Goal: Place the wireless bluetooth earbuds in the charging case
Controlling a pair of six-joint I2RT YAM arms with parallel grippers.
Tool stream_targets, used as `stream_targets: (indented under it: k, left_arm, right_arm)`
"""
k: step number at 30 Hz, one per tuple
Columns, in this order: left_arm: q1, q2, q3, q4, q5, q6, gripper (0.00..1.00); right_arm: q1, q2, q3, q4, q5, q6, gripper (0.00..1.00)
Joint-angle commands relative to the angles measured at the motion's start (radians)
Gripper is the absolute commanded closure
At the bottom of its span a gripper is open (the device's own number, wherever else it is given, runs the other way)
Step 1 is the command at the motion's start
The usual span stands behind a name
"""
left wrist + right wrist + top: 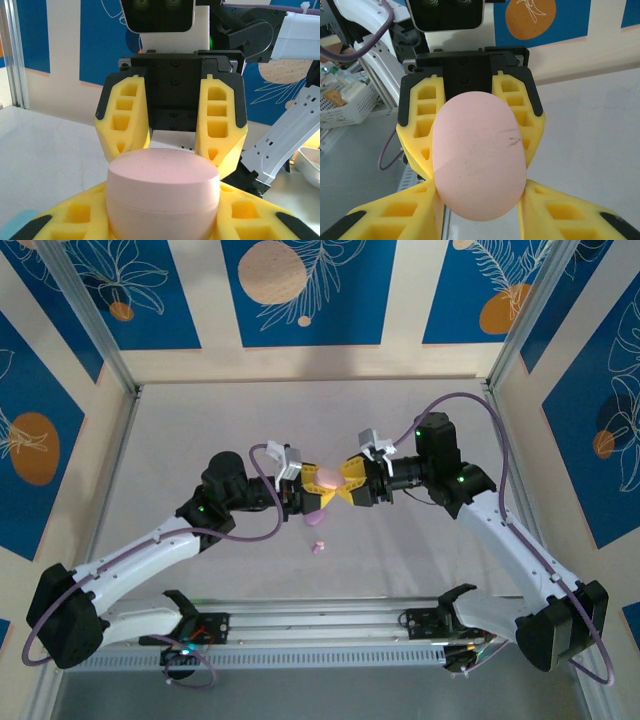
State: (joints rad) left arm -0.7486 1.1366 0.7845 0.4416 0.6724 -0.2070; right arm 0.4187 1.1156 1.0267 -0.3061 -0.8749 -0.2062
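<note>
The pink case (163, 195) is cropped at bottom.

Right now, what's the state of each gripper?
Left gripper: closed on the pink case.
Right gripper: fingers either side of the same case; whether it grips cannot be told.

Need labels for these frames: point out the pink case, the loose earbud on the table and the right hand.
pink case (162, 195): left wrist view, front of its upper half.
loose earbud (318, 547): top external view, middle of the nub.
right hand (347, 483): top external view, midway between its yellow fingertips.
</note>
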Motion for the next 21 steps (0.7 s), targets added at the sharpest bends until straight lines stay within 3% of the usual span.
stream_targets:
  k: [1,9,17,21]
  left_arm:
    - [-0.021,-0.005,0.006,0.044,0.041,0.031,0.78]
    - [-0.034,-0.005,0.005,0.041,0.047,0.069,0.79]
    - [-0.041,-0.002,-0.024,0.144,0.03,0.033,0.79]
    - [-0.043,0.005,-0.029,0.161,0.016,0.024,0.79]
  right_arm:
    - [-0.009,0.007,0.036,0.004,0.033,0.107,0.55]
    - [-0.035,0.037,0.061,0.024,-0.01,0.242,0.51]
    - [-0.034,0.044,0.054,0.067,0.117,0.317,0.5]
    - [-0.034,0.033,0.044,0.114,0.121,0.34,0.5]
